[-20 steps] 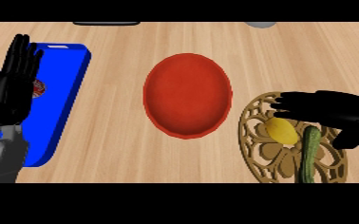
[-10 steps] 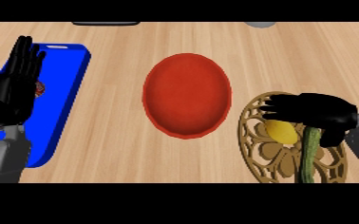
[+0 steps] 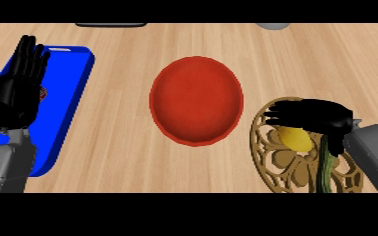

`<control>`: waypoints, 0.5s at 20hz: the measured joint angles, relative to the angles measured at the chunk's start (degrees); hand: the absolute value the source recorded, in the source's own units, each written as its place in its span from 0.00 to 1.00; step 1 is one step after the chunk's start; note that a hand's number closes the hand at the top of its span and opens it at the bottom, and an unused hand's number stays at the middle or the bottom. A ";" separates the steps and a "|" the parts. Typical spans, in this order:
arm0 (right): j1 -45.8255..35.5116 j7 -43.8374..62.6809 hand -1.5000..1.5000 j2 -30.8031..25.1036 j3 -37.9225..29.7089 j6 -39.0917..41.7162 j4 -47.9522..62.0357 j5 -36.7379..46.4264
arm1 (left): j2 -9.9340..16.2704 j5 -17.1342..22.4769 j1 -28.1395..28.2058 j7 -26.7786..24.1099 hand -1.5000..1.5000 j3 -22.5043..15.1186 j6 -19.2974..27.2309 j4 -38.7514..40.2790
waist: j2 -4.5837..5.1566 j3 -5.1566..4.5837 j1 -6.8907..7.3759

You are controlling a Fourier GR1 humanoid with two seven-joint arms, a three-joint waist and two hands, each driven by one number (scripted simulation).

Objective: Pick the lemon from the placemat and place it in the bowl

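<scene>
The right hand (image 3: 314, 116) is curling over the lemon (image 3: 294, 137) at the lower right, on the gold mat (image 3: 275, 160), beside a green stalk (image 3: 325, 165). The red bowl (image 3: 196, 100) is sitting on the bench (image 3: 118, 155) in the middle. The left hand (image 3: 22, 82) is resting open at the left, over a blue tray (image 3: 70, 100).

The right hand (image 3: 314, 117) curls over the yellow lemon (image 3: 294, 138) on the gold openwork placemat (image 3: 275, 156), beside a green vegetable (image 3: 325, 167). The red bowl (image 3: 196, 100) sits mid-counter on the wooden counter (image 3: 118, 145). The left hand (image 3: 21, 87) rests open, fingers up, over the blue tray (image 3: 68, 97).
</scene>
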 measured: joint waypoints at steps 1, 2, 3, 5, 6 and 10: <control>-0.20 -0.05 0.00 0.58 -0.17 -0.29 1.22 0.74 | -0.32 -0.17 0.53 0.07 0.50 -0.01 0.10 -0.64 | -0.06 -0.08 0.04; -1.13 -0.17 0.00 1.29 -0.28 -0.42 2.85 1.43 | -0.32 -0.26 -0.14 0.40 0.50 0.13 0.08 -0.36 | -0.07 -0.14 0.05; -1.56 -0.01 0.00 2.03 -0.46 -0.48 3.46 2.13 | -0.73 -0.61 -0.03 0.44 0.50 -0.03 0.27 -0.67 | -0.10 -0.18 0.04; -1.62 -1.08 1.00 1.99 -1.11 -1.48 4.45 2.59 | -0.40 -0.34 0.23 0.92 0.50 0.56 -0.37 -0.94 | -0.17 -0.29 0.03; -1.38 -1.59 1.00 2.04 -1.38 -2.12 4.40 2.46 | -0.27 -0.34 0.30 1.63 0.50 0.57 -0.38 -1.64 | -0.22 -0.35 0.03; -2.21 -3.33 1.00 3.34 -2.63 -4.29 6.31 1.90 | -0.34 -0.47 1.11 1.25 0.50 0.99 -0.93 -1.89 | -0.20 -0.37 0.14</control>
